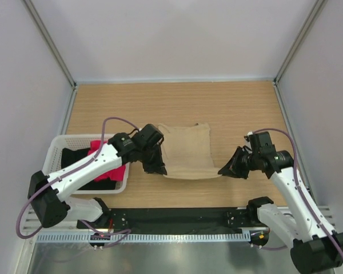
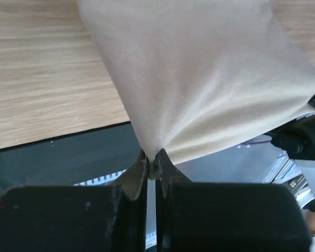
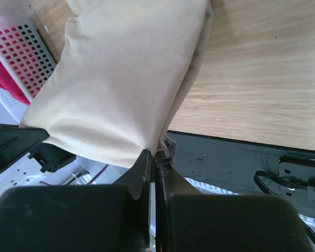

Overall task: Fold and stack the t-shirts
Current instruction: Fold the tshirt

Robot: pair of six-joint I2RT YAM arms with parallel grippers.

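The tan t-shirt (image 1: 187, 150) hangs stretched between my two grippers over the middle of the table, its far part lying on the wood. My left gripper (image 1: 155, 166) is shut on its near left corner; the cloth (image 2: 199, 79) fans out from the pinch in the left wrist view. My right gripper (image 1: 233, 168) is shut on its near right corner, with the cloth (image 3: 121, 84) at the pinch. The red-pink t-shirt (image 1: 111, 165) and the black t-shirt (image 1: 74, 157) lie in the white basket (image 1: 68, 138) at the left.
The white slotted basket also shows in the right wrist view (image 3: 26, 52). A black strip (image 1: 177, 217) runs along the table's near edge with the arm bases. Grey walls enclose the table on three sides.
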